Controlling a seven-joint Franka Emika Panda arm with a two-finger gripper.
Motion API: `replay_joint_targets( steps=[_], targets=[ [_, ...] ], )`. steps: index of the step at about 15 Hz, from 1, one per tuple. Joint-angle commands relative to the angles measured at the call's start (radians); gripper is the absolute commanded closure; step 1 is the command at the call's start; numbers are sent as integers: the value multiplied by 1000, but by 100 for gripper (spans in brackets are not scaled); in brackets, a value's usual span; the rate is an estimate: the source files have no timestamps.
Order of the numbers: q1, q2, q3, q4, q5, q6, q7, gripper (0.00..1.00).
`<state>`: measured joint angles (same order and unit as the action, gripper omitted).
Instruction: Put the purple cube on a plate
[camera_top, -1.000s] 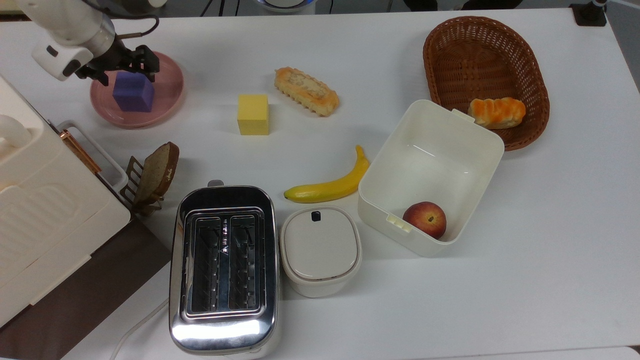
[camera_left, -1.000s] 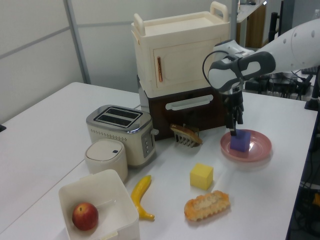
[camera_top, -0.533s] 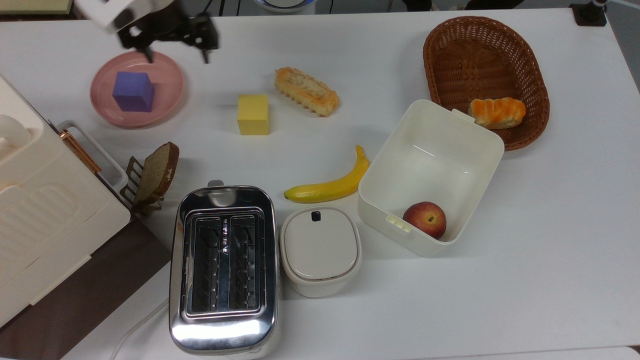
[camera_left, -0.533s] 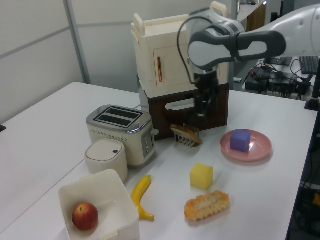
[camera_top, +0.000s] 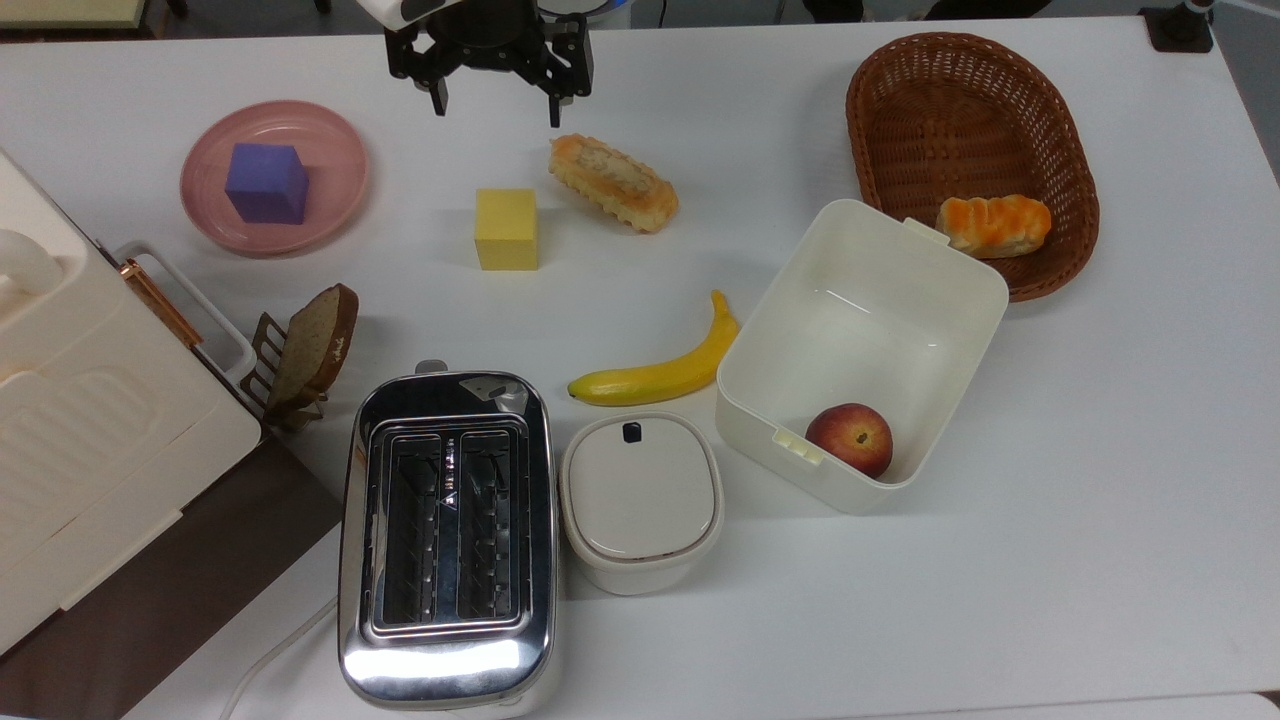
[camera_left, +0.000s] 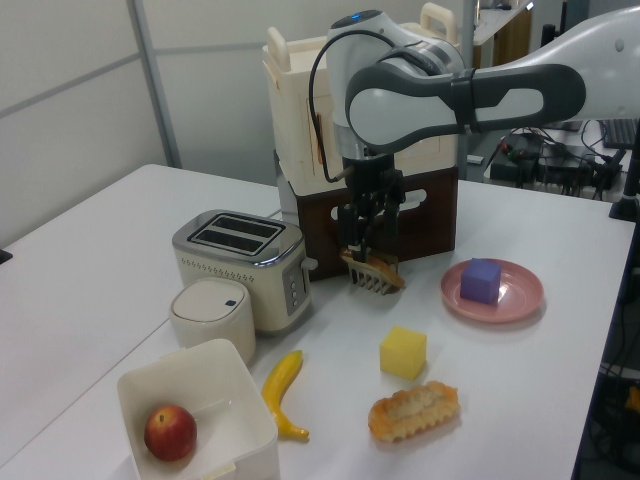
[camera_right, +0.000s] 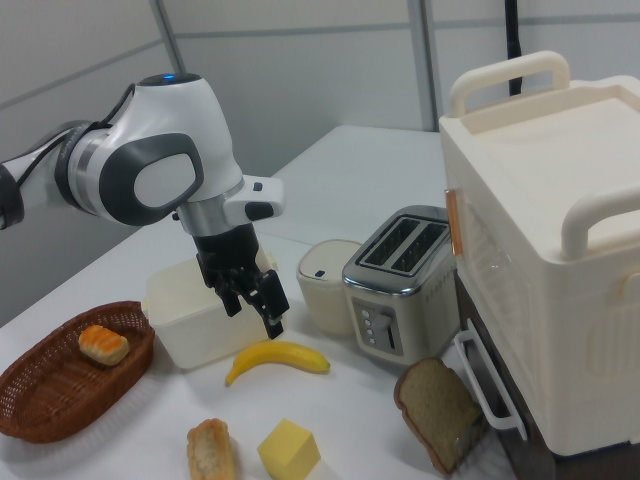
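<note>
one purple cube (camera_top: 266, 183) sits on pink plate (camera_top: 335, 166); end effector (camera_top: 495, 105) open, empty, no readable labels.

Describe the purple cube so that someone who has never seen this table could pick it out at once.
Find the big cream cabinet at the top view's left edge. Just beyond its corner lies a round pink plate, and the purple cube sits on it. The only other block, the yellow cube, stands on the bare table.

My arm is cut off by the top view's upper edge above my end effector (camera_top: 495, 100). In the left view it hides part of the cabinet (camera_left: 300, 110).
</note>
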<state>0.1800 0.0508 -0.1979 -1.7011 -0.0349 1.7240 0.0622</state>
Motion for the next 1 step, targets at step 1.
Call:
replay_joint_targets(
  steps=[1],
  targets=[
    [-1, -8, -6, 14, 12, -59, 40, 0]
  ],
)
